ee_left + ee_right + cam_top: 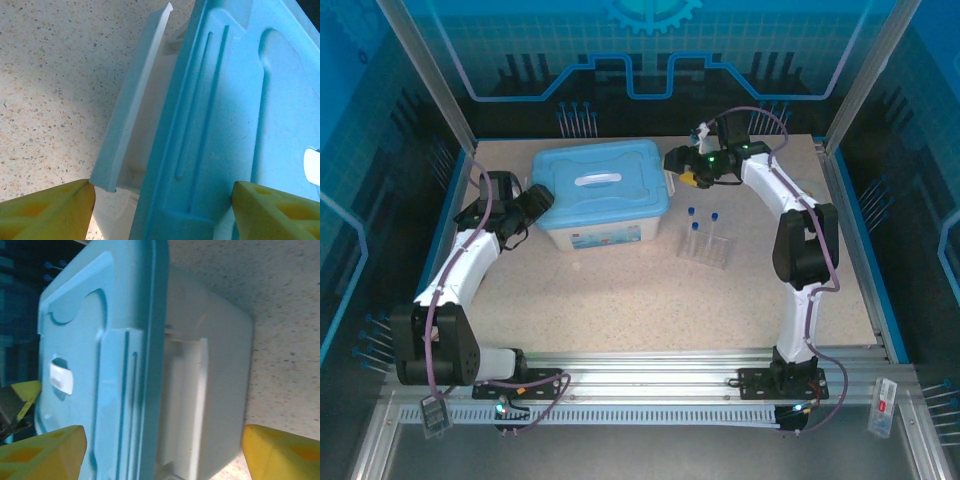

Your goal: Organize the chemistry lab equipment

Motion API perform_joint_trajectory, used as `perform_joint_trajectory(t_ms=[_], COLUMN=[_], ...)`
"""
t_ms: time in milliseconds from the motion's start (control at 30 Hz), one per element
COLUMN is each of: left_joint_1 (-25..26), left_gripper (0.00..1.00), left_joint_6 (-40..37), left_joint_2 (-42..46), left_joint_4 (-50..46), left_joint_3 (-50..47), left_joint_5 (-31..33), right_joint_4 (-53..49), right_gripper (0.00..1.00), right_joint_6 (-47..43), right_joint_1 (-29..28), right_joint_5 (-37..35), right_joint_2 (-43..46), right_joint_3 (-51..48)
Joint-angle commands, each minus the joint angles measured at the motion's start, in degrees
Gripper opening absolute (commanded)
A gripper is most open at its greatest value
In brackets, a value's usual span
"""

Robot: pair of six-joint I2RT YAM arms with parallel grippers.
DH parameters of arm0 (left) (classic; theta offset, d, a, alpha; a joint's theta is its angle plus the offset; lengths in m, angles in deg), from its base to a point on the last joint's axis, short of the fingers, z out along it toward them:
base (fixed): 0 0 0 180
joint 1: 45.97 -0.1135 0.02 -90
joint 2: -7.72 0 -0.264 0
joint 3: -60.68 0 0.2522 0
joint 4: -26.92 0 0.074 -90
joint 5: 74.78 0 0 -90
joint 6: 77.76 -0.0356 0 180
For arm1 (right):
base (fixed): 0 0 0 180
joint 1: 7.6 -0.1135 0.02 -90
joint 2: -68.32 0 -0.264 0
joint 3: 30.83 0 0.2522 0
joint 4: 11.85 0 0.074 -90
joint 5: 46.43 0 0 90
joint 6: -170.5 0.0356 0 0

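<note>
Left hand (pixel 538 208) spread at the left end of the blue-lidded box (pixel 600 190), right hand (pixel 678 170) spread at its right end, neither pinching anything. Box sits near table (pixel 620 310) far edge. Tube rack (pixel 706 250) holding three blue-capped tubes (pixel 695 235) stands just beside box, toward the right edge

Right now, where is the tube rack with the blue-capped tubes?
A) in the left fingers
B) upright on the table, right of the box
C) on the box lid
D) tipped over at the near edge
B: the top view shows the tube rack standing upright on the table, just right of the box.
</note>
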State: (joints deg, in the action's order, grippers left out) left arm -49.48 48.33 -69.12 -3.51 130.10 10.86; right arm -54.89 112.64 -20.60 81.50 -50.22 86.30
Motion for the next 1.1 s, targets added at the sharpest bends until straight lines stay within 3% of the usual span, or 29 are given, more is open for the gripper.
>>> perform_joint_trajectory(t_ms=[0, 333, 533, 1067], left_joint_1=[0.52, 0.52, 0.61, 0.96], left_gripper=[0.73, 0.73, 0.73, 0.73], left_joint_6=[0.86, 0.73, 0.73, 0.71], left_joint_2=[-1.09, -1.65, -1.82, -2.05], left_joint_4=[-1.26, -1.26, -1.39, -2.25], left_joint_3=[-1.17, -0.38, -0.28, 0.74], left_joint_5=[0.23, 0.01, -0.12, -0.12], right_joint_4=[5.71, 7.36, 8.36, -1.62], right_gripper=[0.82, 0.82, 0.77, 0.66], right_joint_6=[3.55, 4.83, 5.48, -2.4], right_joint_1=[0.6, 0.26, -0.37, -2.06], right_joint_5=[7.34, 10.78, 12.02, 4.17], right_joint_2=[-1.91, -4.48, -4.97, -1.26], right_joint_3=[-1.59, -1.47, -1.27, 2.4])
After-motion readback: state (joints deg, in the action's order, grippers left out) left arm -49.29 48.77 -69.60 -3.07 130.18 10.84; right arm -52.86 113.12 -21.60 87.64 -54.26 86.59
